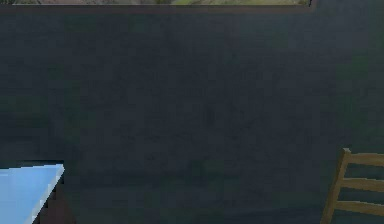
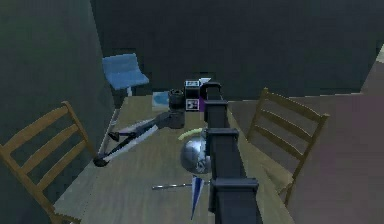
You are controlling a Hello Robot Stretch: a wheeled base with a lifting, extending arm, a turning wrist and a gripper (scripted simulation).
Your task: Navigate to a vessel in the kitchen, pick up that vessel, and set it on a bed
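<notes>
In the arm side view the dark arm bar (image 2: 222, 160) reaches out over a wooden table (image 2: 130, 180). At its far end are the white marker squares (image 2: 198, 88), with the gripper (image 2: 178, 99) just left of them. A pale blue flat thing (image 2: 160, 98) and a small yellowish ring-shaped thing (image 2: 175, 120) lie on the table at the gripper, so I cannot tell whether it holds anything. A rounded silvery vessel (image 2: 192, 155) stands on the table against the arm's left side, nearer than the gripper.
A thin utensil (image 2: 170, 186) lies on the table. Wooden chairs stand at its left (image 2: 40, 145) and right (image 2: 285, 125), with a blue chair (image 2: 125, 72) beyond. The forward view faces a dark wall (image 1: 200, 110), a pale blue surface (image 1: 25, 190) and a wooden chair (image 1: 355, 190).
</notes>
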